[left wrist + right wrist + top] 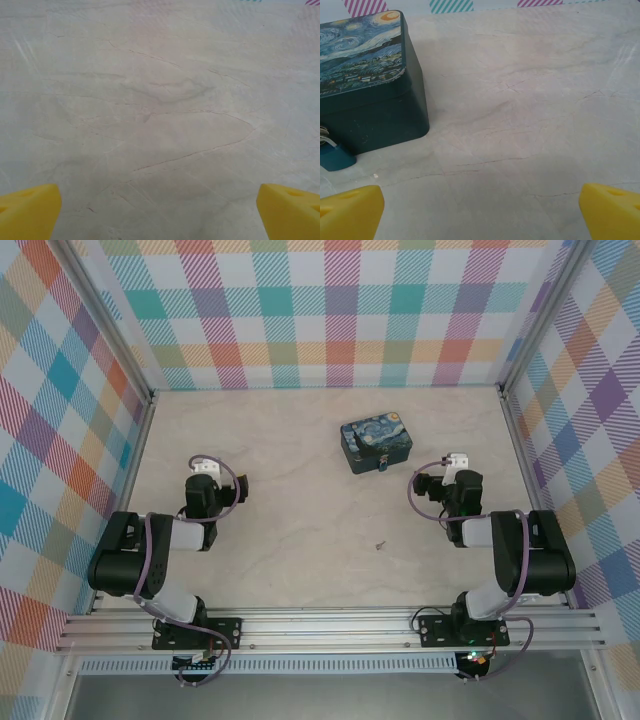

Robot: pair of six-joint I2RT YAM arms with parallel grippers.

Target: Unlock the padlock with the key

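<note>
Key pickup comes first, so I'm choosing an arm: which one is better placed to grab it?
Right. The key lies nearer the right gripper, which is open; the left gripper is farther off.

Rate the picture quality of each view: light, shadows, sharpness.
Top external: even, soft light, no hard shadows; the tiny dark metal key is only a speck. Left wrist: flat light on the pale marbled tabletop, yellow jaws soft-edged at the bottom corners. Right wrist: starry-night painted tin box sharp, small blue padlock cut by the left edge.
</note>
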